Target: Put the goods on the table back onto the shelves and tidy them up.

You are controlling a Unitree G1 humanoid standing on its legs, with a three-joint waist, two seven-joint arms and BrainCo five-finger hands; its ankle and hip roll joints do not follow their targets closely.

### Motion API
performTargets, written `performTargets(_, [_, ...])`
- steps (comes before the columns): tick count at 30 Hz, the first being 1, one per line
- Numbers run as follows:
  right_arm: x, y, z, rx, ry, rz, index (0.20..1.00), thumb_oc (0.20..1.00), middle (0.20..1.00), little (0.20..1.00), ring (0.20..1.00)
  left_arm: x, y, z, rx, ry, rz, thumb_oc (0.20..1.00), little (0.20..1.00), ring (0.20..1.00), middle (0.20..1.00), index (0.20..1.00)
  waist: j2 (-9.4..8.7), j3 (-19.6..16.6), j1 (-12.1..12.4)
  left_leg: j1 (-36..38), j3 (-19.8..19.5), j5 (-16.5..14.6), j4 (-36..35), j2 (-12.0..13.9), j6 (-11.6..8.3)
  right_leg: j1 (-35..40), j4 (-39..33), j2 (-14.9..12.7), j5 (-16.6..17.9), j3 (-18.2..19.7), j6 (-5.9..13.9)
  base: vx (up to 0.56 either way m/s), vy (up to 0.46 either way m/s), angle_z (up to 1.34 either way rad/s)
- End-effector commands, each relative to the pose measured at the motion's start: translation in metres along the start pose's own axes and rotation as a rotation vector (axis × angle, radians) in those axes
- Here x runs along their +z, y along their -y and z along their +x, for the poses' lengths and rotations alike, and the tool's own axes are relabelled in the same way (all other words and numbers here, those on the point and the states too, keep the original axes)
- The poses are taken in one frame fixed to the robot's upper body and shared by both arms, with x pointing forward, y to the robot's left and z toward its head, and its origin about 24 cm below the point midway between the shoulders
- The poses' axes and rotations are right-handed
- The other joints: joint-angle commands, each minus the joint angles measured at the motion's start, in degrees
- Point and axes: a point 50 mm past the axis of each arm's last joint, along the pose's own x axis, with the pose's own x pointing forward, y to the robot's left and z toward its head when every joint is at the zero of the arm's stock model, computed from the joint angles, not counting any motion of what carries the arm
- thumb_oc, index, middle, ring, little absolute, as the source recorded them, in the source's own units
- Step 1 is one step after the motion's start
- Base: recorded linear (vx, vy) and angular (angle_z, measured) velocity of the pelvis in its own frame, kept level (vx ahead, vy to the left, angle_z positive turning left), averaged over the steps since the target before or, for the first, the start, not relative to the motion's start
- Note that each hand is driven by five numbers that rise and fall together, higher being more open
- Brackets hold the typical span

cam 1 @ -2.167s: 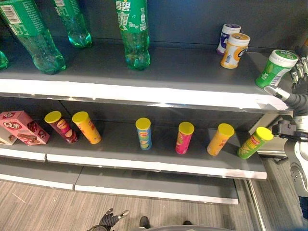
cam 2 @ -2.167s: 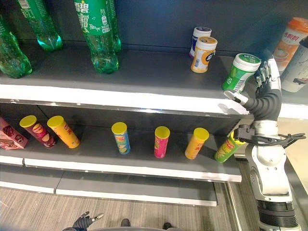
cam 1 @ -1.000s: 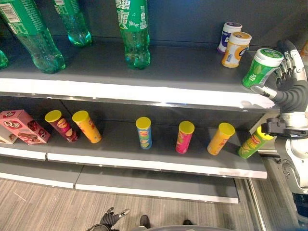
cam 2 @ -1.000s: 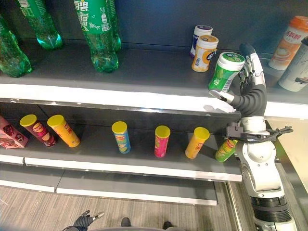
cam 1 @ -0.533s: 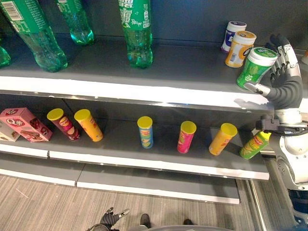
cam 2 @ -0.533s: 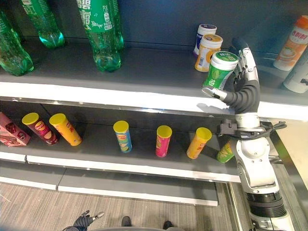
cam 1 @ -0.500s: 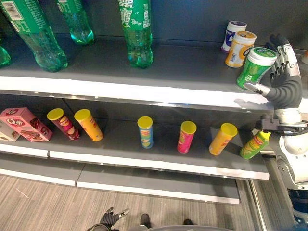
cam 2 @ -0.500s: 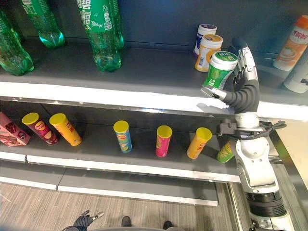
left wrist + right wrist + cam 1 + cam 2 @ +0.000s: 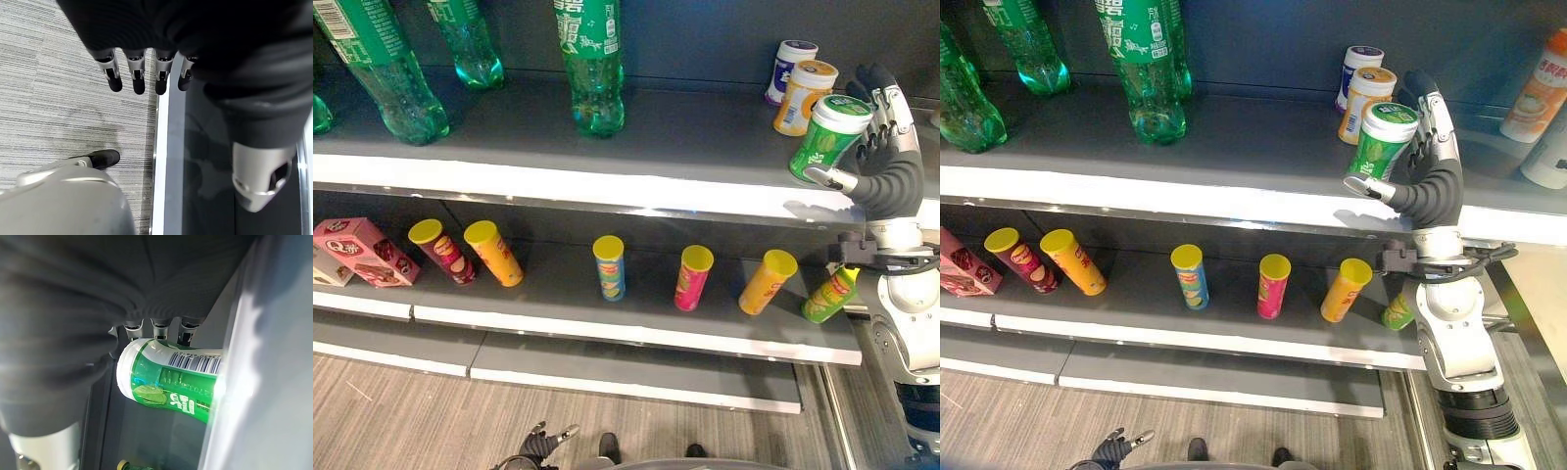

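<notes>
A green jar with a white lid (image 9: pixel 827 137) stands on the right end of the upper shelf (image 9: pixel 607 181). My right hand (image 9: pixel 886 181) is open around it, thumb in front and fingers behind. In the right wrist view the fingers (image 9: pixel 159 330) are open behind the green jar (image 9: pixel 171 382). An orange jar (image 9: pixel 803 96) and a purple jar (image 9: pixel 787 69) stand close behind it on the shelf. My left hand (image 9: pixel 536 447) hangs low near the floor, its fingers (image 9: pixel 137 73) straight and holding nothing.
Several green bottles (image 9: pixel 592 59) stand on the upper shelf's left and middle. The lower shelf (image 9: pixel 636 333) holds several yellow-lidded chip cans (image 9: pixel 608 267) and a pink box (image 9: pixel 362 252). An orange cup (image 9: pixel 1540 88) stands at the far right.
My right hand has pushed the green jar leftward along the upper shelf, closer to the orange jar. The left hand has stayed put.
</notes>
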Motion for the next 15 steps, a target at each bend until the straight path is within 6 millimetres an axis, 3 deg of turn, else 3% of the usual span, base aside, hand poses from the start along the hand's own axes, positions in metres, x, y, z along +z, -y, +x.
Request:
performTargets(1, [-0.0024,-0.0119,0.0039,0.01,-0.003,0.035,1.0,1.0,1.0,1.0,1.0,0.0347,-0.0113,0.008,0.04,0.097,0.063,1.0,1.0,1.0,1.0,1.0,-1.27,1.58,3.13,3.74,0.9,-7.3,3.35,2.58,-2.69,-1.45,1.19,-7.38,0.43,-1.27,7.27,0.0,0.0,0.0])
performTargets(15, [-0.0029,-0.016,0.0045,0.028,-0.005,0.055,1.0,1.0,1.0,1.0,1.0,0.0356,-0.0107,0.0079,0.041,0.101,0.06,1.0,1.0,1.0,1.0,1.0,-1.14,1.6,3.15,3.84,0.87,-7.34,3.35,2.57,-2.66,-1.37,1.21,-7.46,0.46,-1.58,7.32,0.0,0.0,0.0])
